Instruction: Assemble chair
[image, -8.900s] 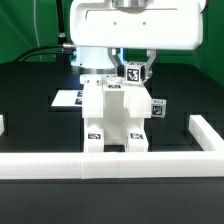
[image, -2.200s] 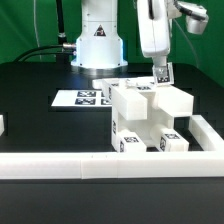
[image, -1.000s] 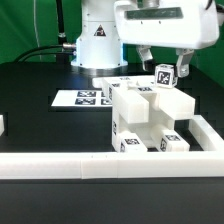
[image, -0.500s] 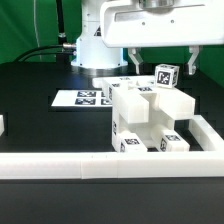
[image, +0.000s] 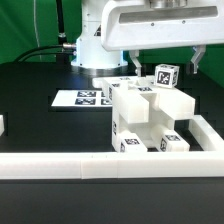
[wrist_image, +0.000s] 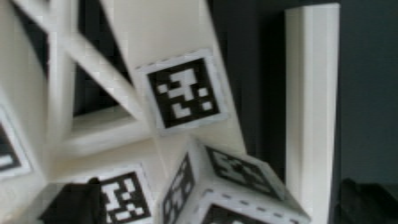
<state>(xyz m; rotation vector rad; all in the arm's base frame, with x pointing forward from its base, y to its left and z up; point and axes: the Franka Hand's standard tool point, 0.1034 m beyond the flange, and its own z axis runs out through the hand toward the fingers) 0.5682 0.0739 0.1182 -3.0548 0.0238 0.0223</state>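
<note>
1. Black table (image: 40, 120) fills my exterior view, with a green backdrop (image: 20, 25) at 10 o'clock and the arm's white base (image: 97, 45) at 12 o'clock.
2. I see the chair (image: 140, 115), partly built from white blocks, standing at 3 o'clock from the middle of that picture, with small tags low on its near face.
3. A tagged block (image: 165, 75) sits on top of the chair, at its 1 o'clock corner.
4. The gripper (image: 162, 62) hangs over that block with its jaws spread wide, one finger on each side and clear of it. It has hold of nothing.
5. The marker board (image: 80, 98) lies flat at 10 o'clock from the chair, close beside it.
6. A low white rail (image: 90, 166) runs across at 6 o'clock and turns back along the chair's 3 o'clock side.
7. My wrist view shows a cross-braced side (wrist_image: 89, 90) carrying a tag (wrist_image: 183, 90), close up and blurred.
</note>
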